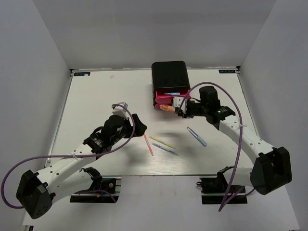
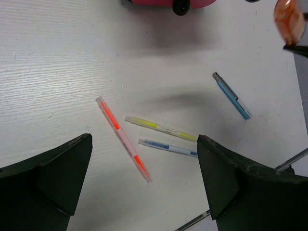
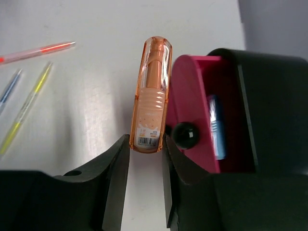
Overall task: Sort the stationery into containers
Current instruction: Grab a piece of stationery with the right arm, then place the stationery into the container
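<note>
while r hand (image 3: 147,144) pinches orange marker (image 3: 153,91), it sticks straight out, parallel w/ drawer front (image 3: 191,84).

Left wrist view: the top edge cuts off the pink drawer front (image 2: 149,1), and the orange marker (image 2: 288,21) is blurred. Right wrist view: that front hides perhaps half the blue pen (image 3: 217,130).

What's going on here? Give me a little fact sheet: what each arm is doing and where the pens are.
Right fingers: shut on orange marker, beside the open drawer
Left fingers: open, empty, above the loose pens
Inside drawer: blue marker
Loose on table: pink pen, yellow pen, light-blue pen, grey-blue pen
Drawer housing: black box
</note>
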Action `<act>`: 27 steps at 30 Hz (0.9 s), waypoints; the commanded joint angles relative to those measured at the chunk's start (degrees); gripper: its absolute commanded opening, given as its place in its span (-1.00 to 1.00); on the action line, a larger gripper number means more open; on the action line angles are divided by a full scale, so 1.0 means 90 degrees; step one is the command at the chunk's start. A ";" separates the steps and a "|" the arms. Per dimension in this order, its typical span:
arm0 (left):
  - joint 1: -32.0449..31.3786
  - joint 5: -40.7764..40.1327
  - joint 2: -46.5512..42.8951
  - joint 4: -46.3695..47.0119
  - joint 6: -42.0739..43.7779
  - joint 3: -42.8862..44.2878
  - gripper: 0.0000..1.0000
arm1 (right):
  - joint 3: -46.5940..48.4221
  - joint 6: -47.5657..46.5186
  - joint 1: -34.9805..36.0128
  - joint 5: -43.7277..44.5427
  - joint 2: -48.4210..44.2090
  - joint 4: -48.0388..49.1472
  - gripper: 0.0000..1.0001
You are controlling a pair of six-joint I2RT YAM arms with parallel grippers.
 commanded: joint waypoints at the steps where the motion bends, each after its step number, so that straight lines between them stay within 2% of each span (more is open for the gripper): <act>1: -0.0028 0.0126 -0.0031 0.0195 -0.0090 -0.0050 0.99 | 0.0372 0.0383 -0.0033 0.0134 -0.0085 0.0762 -0.61; 6: -0.0028 0.0126 -0.0031 0.0253 -0.0090 -0.0108 0.99 | 0.0801 0.0247 -0.0042 0.0953 0.0373 0.1348 -0.61; 16: -0.0028 0.0194 -0.0099 0.0253 -0.0090 -0.0050 0.99 | 0.1388 -0.0398 -0.0082 0.1296 0.1125 0.1495 -0.55; 20: -0.0028 0.0194 -0.0158 0.0253 -0.0090 -0.0108 0.99 | 0.1457 -0.0515 -0.0130 0.1365 0.1223 0.1437 -0.40; 24: -0.0028 0.0194 -0.0158 0.0253 -0.0090 -0.0108 0.99 | 0.1466 -0.0681 -0.0169 0.1355 0.1282 0.1437 -0.12; 27: -0.0028 0.0194 -0.0158 0.0253 -0.0090 -0.0108 0.99 | 0.1515 -0.0711 -0.0189 0.1375 0.1340 0.1192 -0.08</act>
